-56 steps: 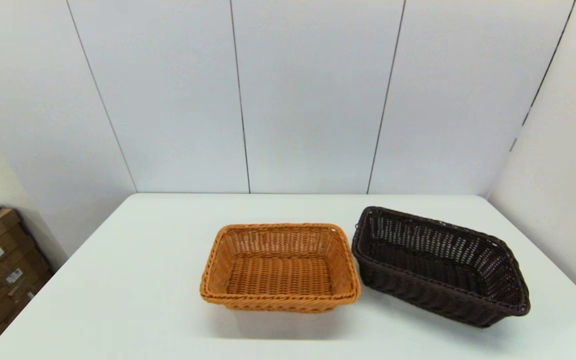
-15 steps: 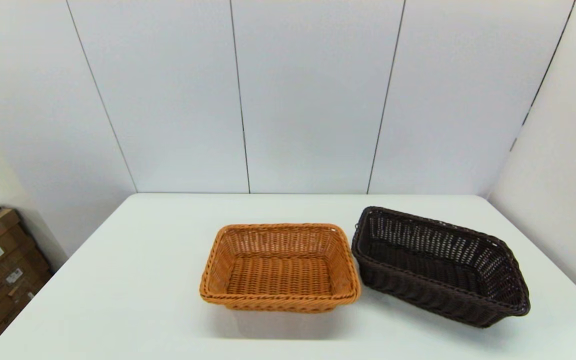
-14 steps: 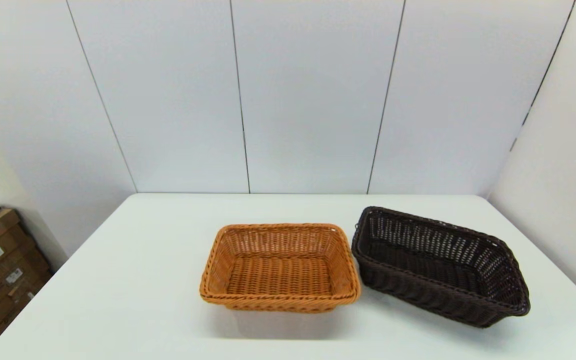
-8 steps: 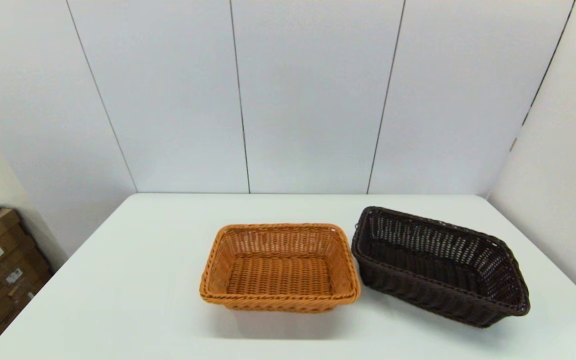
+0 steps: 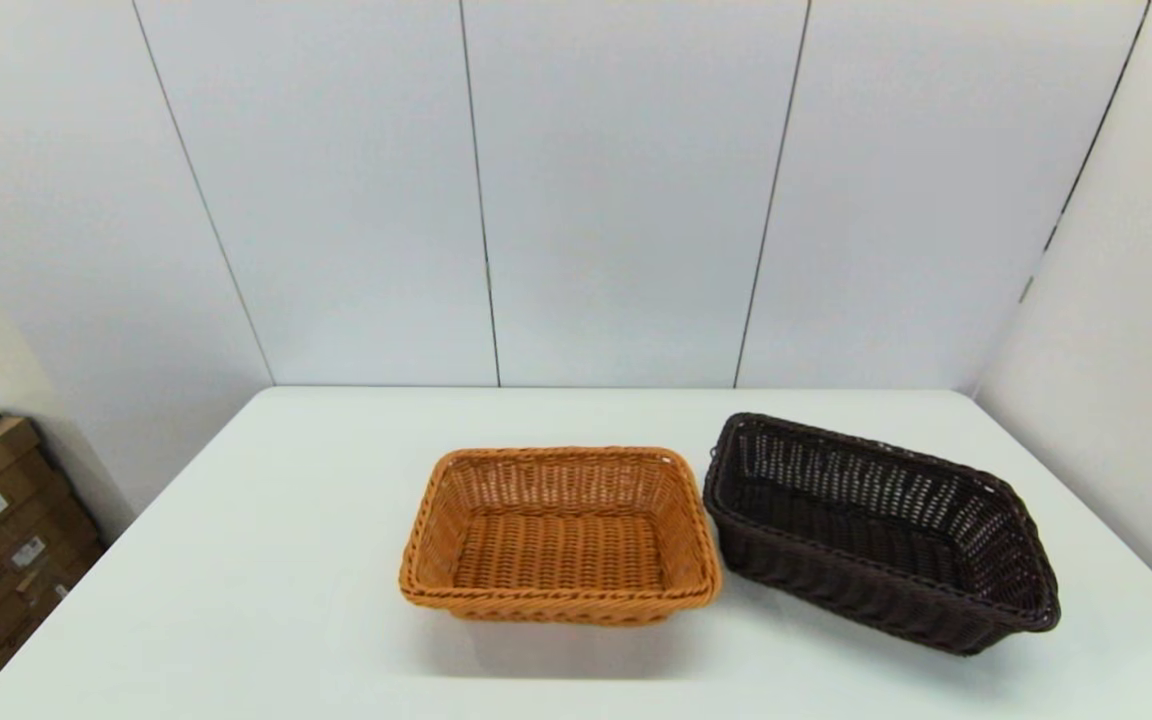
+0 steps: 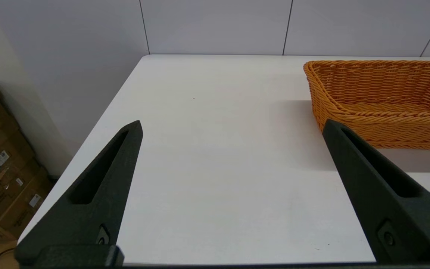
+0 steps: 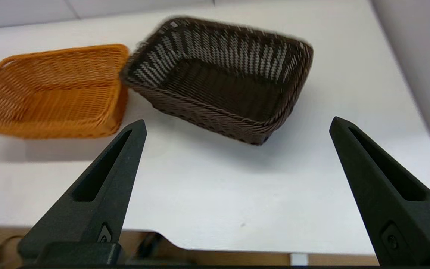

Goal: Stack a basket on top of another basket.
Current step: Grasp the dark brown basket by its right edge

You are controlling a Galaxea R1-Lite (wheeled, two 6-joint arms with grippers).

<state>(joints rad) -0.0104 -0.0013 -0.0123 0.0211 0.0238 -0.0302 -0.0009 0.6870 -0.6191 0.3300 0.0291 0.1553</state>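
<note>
Dark basket (image 5: 876, 535) sits on table (image 5: 266, 560), right side, corner touching orange basket (image 5: 558, 535); right gripper (image 7: 237, 127) wide open, near edge, empty; left gripper (image 6: 231, 127) wide open too; thin rim might slip; lifting could bump orange basket.

White table (image 5: 266, 590) carries orange-tan basket (image 5: 558, 535), dark basket (image 5: 876, 530).

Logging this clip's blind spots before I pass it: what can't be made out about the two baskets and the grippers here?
- Dark brown basket: its far outer wall's foot is hidden by its own rim in the head view; blurred in the right wrist view.
- Orange-tan basket: cut off by the picture edge in the left wrist view.
- Whether the two rims touch: too close to tell.
- Left gripper and right gripper: both open, outside the head view.
</note>
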